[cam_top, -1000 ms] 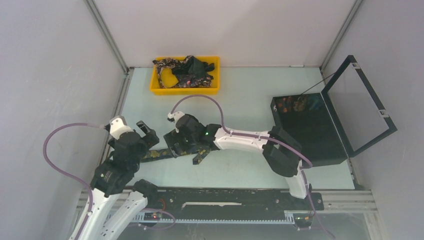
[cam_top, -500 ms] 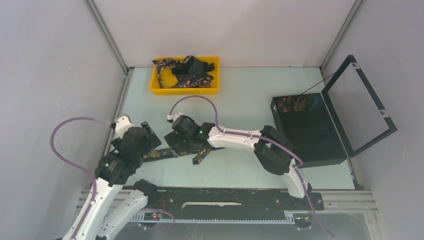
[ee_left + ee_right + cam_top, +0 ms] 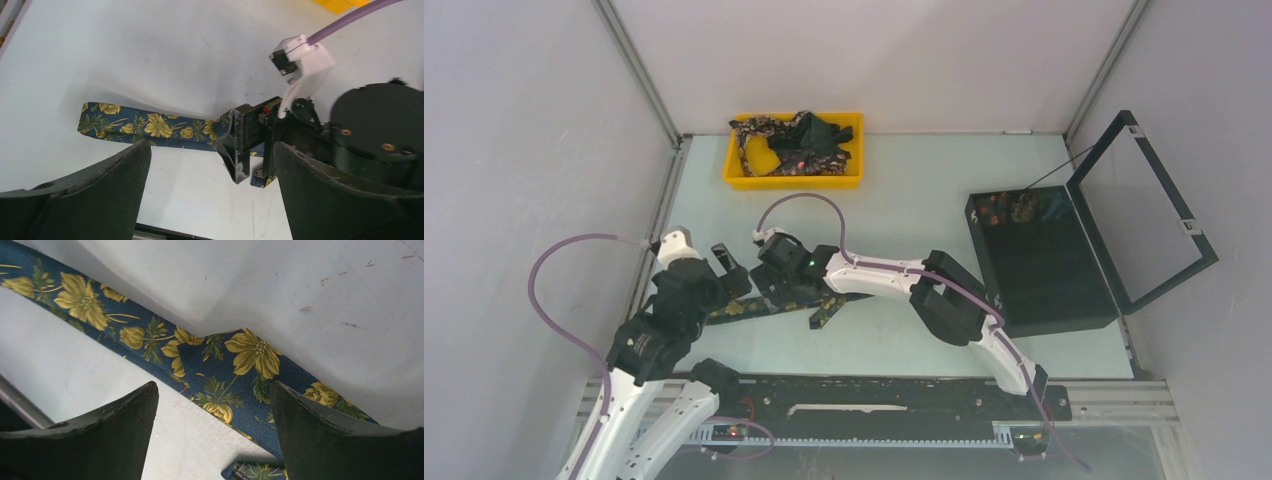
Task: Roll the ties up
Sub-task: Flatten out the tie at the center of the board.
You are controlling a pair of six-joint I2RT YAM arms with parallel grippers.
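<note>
Up above, the tie (image 3: 736, 309) on the tabletop (image 3: 924, 190) shows only in stretches, its middle under the right end effector (image 3: 772, 288); in the right wrist view it runs off the top-left corner and slips behind one finger (image 3: 340, 440); both fingers are cut by the bottom edge; the ties (image 3: 796, 143) heaped in the yellow tray (image 3: 794, 182) are too tangled to count; the bits (image 3: 1009, 208) in the black box (image 3: 1049, 275) are too small to name.
</note>
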